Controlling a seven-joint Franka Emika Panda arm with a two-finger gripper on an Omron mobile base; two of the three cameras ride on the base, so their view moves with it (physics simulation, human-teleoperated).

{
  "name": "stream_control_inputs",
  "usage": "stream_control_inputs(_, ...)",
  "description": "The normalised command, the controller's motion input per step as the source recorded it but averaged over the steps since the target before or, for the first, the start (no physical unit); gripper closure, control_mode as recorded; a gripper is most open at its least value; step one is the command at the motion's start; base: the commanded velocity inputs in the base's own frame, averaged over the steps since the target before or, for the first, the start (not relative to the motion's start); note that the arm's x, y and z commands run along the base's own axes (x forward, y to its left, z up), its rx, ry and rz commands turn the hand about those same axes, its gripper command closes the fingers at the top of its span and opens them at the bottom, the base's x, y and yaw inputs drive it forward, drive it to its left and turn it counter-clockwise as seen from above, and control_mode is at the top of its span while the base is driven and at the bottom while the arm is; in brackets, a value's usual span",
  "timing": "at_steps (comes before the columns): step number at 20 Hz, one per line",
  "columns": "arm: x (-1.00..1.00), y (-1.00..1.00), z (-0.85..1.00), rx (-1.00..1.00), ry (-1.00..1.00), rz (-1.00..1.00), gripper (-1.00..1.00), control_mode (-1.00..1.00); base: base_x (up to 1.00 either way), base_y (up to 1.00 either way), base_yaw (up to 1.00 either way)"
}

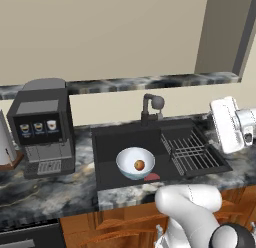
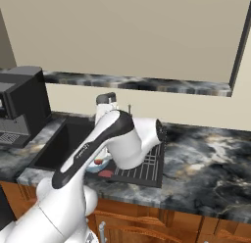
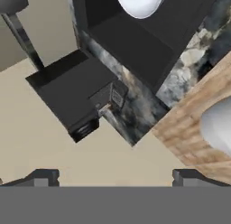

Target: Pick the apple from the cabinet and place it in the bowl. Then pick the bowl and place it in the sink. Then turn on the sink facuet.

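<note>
fingers (image 3: pixel 116 178) spread wide, empty, clear of the bowl (image 1: pixel 135 162) holding the apple (image 1: pixel 139 165)

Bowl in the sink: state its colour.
White with a pale blue tint, clearest in the left base view: the bowl.

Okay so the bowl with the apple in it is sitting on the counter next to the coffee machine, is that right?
Not quite. The bowl does hold the apple, but it sits inside the sink, not on the counter. The coffee machine stands left of the basin. The left base view shows this.
</note>
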Motion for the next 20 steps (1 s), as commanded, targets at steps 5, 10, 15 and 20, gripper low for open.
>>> stream_control_inputs(5,0.57,-0.11,-0.16,0.55,0.17,-0.37,-1.00,-1.00,0.00,0.00,0.00)
stream_control_inputs(10,0.84,-0.01,-0.11,0.53,0.21,-0.31,-1.00,-1.00,0.00,0.00,0.00)
stream_control_inputs(15,0.93,-0.22,-0.01,0.44,0.26,-0.25,-1.00,-1.00,0.00,0.00,0.00)
stream_control_inputs(20,0.99,-0.25,-0.09,0.17,0.24,-0.02,-1.00,-1.00,0.00,0.00,0.00)
